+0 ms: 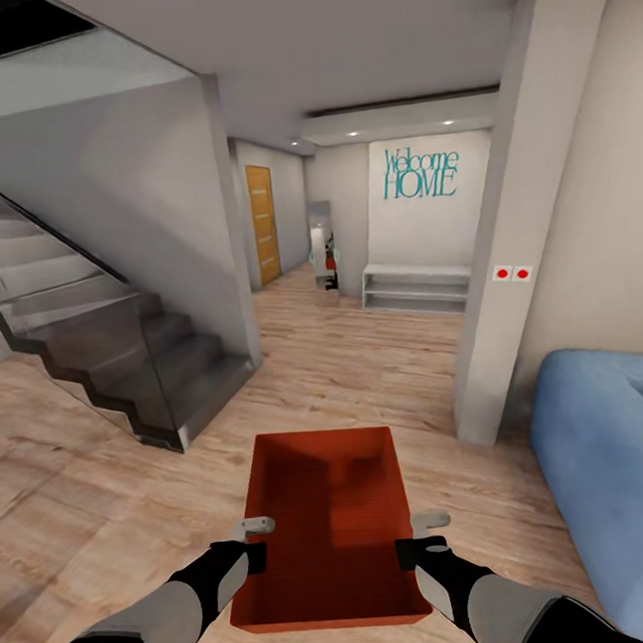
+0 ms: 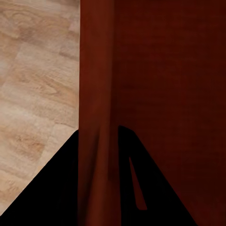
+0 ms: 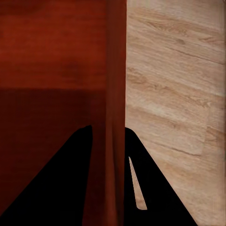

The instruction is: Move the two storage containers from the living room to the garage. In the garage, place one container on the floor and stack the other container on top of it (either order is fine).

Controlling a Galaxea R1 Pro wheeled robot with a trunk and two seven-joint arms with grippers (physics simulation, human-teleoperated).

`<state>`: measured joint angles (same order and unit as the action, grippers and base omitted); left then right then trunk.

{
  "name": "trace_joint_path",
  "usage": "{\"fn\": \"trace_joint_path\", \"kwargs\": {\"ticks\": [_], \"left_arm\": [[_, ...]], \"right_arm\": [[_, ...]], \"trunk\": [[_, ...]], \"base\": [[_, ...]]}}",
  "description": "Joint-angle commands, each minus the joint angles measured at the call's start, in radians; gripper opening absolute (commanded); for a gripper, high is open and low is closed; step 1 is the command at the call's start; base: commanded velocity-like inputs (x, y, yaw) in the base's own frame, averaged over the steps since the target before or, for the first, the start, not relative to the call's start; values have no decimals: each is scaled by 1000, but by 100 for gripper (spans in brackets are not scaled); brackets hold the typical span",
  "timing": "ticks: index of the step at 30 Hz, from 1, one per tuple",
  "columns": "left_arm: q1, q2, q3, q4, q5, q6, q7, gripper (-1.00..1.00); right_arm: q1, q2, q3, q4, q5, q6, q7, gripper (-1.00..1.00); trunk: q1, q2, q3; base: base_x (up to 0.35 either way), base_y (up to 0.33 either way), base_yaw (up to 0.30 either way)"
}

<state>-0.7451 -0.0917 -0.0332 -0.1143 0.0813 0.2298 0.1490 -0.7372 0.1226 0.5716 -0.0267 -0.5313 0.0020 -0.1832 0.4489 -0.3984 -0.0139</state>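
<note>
Wood-plank living room floor runs toward a hallway; the storage container hangs ahead of the staircase, left gripper and right gripper each with jaws clamped over a side wall; I'd keep both arms level while driving.

You see a matt orange-red plastic container with a finely ribbed base, above a light wood plank floor; the sofa looks soft blue cloth, the staircase glossy grey with glass.

An orange-red storage container is held level above the light wood plank floor. It is rectangular, topless, low-walled, empty. Its long axis points away from the robot.
</note>
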Motion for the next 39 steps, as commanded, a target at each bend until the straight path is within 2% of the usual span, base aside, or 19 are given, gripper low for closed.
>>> {"fn": "trace_joint_path", "kwargs": {"ticks": [1,39], "left_arm": [[0,0,10,-3,-8,6,7,-100],[0,0,10,-4,-8,6,7,-100]], "right_arm": [[-1,3,16,0,-13,-1,2,-100],[-1,3,16,1,-13,-1,2,-100]], "trunk": [[1,-2,-1],[1,-2,-1]], "base": [[322,0,-37],[322,0,-1]]}}
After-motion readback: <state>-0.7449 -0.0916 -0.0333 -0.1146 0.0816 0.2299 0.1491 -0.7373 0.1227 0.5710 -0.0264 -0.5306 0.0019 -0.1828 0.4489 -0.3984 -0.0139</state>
